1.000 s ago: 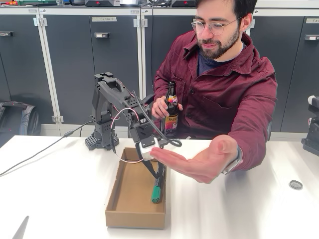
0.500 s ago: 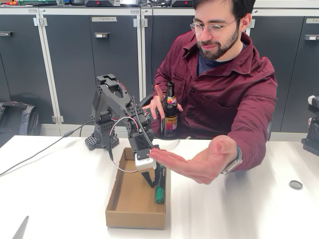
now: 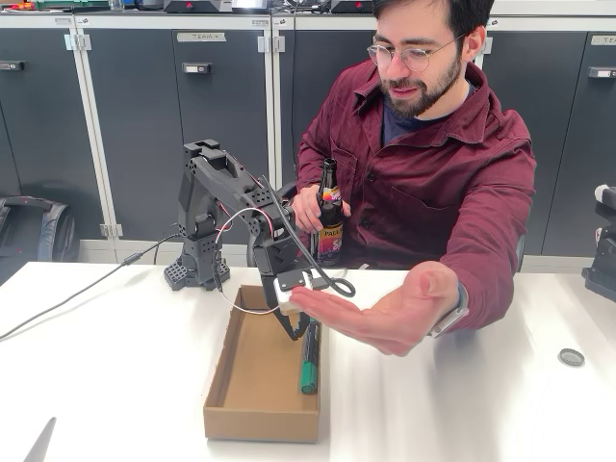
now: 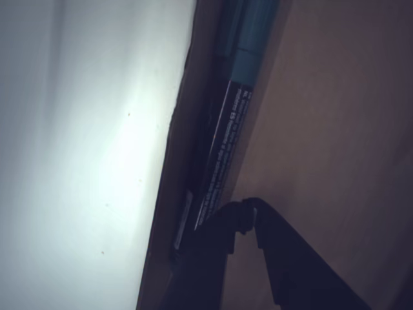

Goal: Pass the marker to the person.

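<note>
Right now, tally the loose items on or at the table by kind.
Marker: 1, lying in the box by the gripper
Cardboard box: 1
Glass bottle: 1, held by the person
Small round disc: 1
Total: 4

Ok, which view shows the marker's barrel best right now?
The wrist view: the marker lies close up along the cardboard box's wall, its barrel print visible. The fixed view shows mostly its green cap end below the gripper.

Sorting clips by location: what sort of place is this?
Probably a lab or workshop: dark grey cabinets with labelled doors line the back wall, and a small robot arm stands cabled on a white table.
</note>
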